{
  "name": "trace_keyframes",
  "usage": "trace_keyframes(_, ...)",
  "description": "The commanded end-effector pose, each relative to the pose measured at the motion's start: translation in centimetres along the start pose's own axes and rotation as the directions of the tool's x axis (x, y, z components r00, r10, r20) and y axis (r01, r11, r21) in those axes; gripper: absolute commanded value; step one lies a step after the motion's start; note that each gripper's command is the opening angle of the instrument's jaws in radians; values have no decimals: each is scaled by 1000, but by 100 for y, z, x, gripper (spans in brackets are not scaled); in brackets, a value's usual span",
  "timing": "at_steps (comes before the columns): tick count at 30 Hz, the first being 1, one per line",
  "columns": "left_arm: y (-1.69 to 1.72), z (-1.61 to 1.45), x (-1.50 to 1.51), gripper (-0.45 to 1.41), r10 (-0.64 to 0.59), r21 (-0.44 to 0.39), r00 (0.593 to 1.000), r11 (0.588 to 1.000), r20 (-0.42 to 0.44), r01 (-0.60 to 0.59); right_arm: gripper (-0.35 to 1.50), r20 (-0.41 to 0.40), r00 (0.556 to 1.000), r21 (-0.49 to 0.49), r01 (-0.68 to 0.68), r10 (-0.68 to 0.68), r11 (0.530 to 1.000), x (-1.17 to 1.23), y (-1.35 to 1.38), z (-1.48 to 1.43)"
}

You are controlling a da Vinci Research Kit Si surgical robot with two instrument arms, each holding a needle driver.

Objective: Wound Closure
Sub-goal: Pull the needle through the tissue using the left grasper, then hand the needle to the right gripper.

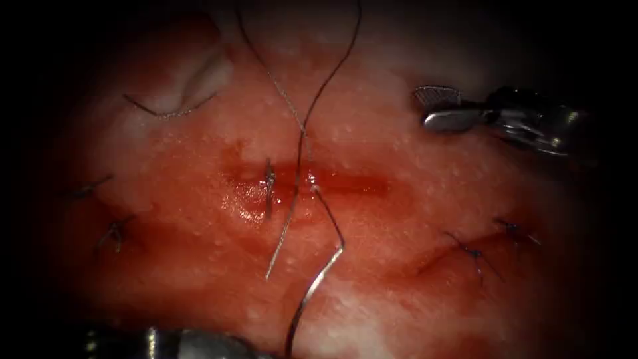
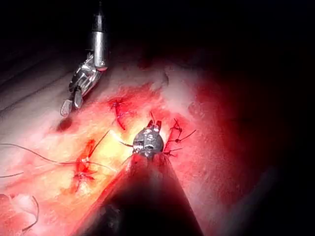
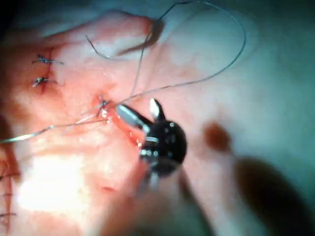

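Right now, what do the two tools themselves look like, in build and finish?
The right hand is shiny silver metal: two short, blunt, rounded jaws, one with a cross-hatched gripping face, joined to a darker wrist with bright steel parts. In the left wrist view it hangs from a polished cylindrical collar on a thin dark shaft. The left hand is a rounded silver metal head on a dark shaft.

Right tool [image 1: 440, 108]: shiny silver metal with cross-hatched jaws and a dark wrist.
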Motion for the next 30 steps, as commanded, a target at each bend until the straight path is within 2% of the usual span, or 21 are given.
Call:
trace_keyframes(1, 0, 8, -3, -45, 6, 5, 1000, 1000, -1, -6, 113, 2, 1000, 1, 2, -2, 1000, -8, 2, 6)
trace_keyframes(2, -8, -1, 3, -45, 103, 50, 995, 993, 4, -103, 113, 3, 1000, 2, 4, -4, 1000, -12, 0, 7)
trace_keyframes(5, -21, -13, 8, -45, 211, 126, 977, 969, 20, -212, 110, 3, 1000, 2, 7, -7, 1000, -19, -6, 9)
trace_keyframes(10, -43, -31, 15, -45, 312, 221, 950, 927, -10, -302, 99, 18, 1000, 22, 15, -16, 1000, -40, -20, 13)
trace_keyframes(11, -52, -38, 18, -45, 350, 257, 937, 906, -7, -337, 96, 32, 999, 45, 21, -23, 999, -53, -28, 16)
trace_keyframes(12, -52, -38, 18, -45, 350, 257, 937, 906, -7, -337, 96, 32, 999, 45, 21, -23, 999, -53, -28, 16)
trace_keyframes(15, -60, -51, 25, -45, 409, 317, 912, 865, 1, -388, 89, 40, 999, 69, 25, -28, 997, -66, -41, 23)
trace_keyframes(18, -64, -63, 34, -45, 445, 369, 896, 834, -10, -410, 89, 24, 999, 82, 22, -24, 996, -66, -49, 23)
trace_keyframes(19, -64, -63, 34, -45, 445, 369, 896, 834, -10, -410, 89, 24, 999, 82, 22, -24, 996, -66, -49, 23)
trace_keyframes(22, -64, -72, 43, -45, 475, 421, 880, 798, 1, -432, 84, -4, 1000, 100, 11, -11, 995, -63, -54, 17)
trace_keyframes(27, -65, -60, 37, -45, 499, 416, 866, 789, -5, -452, 84, -14, 1000, 90, 27, -26, 996, -62, -54, 13)
trace_keyframes(30, -66, -52, 22, -45, 514, 401, 858, 784, 7, -473, 89, -10, 986, 42, 165, -164, 985, -55, -54, 14)
